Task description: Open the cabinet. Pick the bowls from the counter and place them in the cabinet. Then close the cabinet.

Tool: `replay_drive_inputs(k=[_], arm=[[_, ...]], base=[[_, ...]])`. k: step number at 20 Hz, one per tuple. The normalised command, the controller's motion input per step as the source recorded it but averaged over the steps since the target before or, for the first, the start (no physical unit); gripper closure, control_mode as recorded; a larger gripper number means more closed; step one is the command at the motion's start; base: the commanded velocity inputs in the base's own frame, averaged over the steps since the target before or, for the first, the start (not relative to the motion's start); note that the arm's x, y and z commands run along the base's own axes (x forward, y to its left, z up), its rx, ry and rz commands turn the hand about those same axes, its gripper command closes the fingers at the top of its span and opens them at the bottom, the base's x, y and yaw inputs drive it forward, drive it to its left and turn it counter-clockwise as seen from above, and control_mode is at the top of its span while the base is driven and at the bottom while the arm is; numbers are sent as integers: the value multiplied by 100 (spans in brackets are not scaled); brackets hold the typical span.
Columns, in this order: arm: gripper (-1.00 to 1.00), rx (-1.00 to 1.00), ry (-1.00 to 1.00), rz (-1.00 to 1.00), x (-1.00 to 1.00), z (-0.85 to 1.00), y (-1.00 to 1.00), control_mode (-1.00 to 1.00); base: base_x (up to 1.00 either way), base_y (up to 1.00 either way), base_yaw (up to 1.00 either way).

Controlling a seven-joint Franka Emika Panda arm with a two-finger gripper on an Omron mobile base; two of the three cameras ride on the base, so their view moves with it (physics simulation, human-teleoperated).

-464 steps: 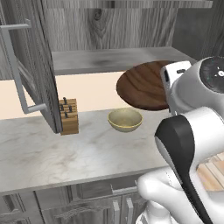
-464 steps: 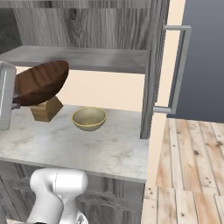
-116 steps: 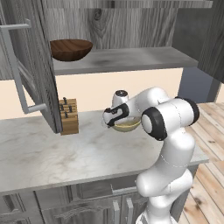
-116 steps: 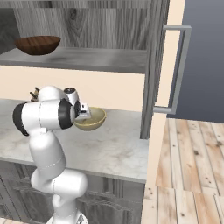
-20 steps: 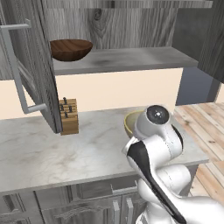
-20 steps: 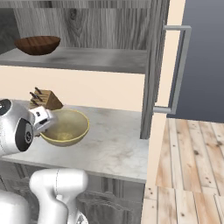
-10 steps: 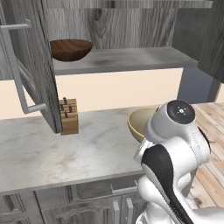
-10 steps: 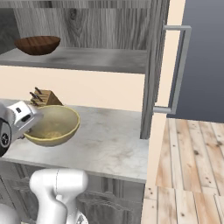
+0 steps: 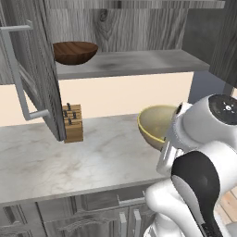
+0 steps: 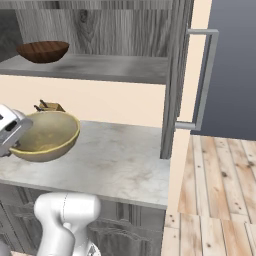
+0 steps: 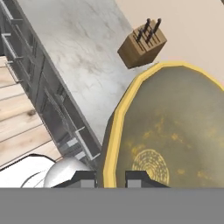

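The second bowl is on its way up. The smaller, deeper beige-tan bowl (image 10: 44,134) hangs clear of the long light grey-white marbled stone counter (image 9: 83,162), tipped a little on its side, with the two-finger gripper (image 11: 110,178) pinched shut on its rim: in the hand view the yellowish lip runs right between the two dark fingertips. From the left base view the bowl sits at about three o'clock, pressed close against the white arm.

The wide shallow dark brown wooden bowl (image 9: 75,52) already rests on the shelf of the tall dark grey wood-grain cabinet (image 9: 129,62), up at about eleven o'clock, and the cabinet's left-hand door (image 9: 34,78) stands open with its long grey bar handle (image 9: 16,74) swung out. A small wooden knife block (image 9: 72,122) stands on the counter just under that door.

So opening is done and one bowl is stowed. I'd say the next move calls for lifting this bowl higher and carrying it towards twelve o'clock onto the bare stretch of shelf beside the brown one, levelling it before letting go. After that, both doors need shutting.
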Motion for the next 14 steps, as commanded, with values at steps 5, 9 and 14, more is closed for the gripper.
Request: replay_drive_inputs(k=[5,9,14], arm=[[100,-1,0,11,-30,49,-10,-100],[100,-3,-4,0,-8,24,-30,-100],[100,-4,-4,0,0,19,-31,-100]], base=[[0,0,0],[0,0,0],[0,0,0]])
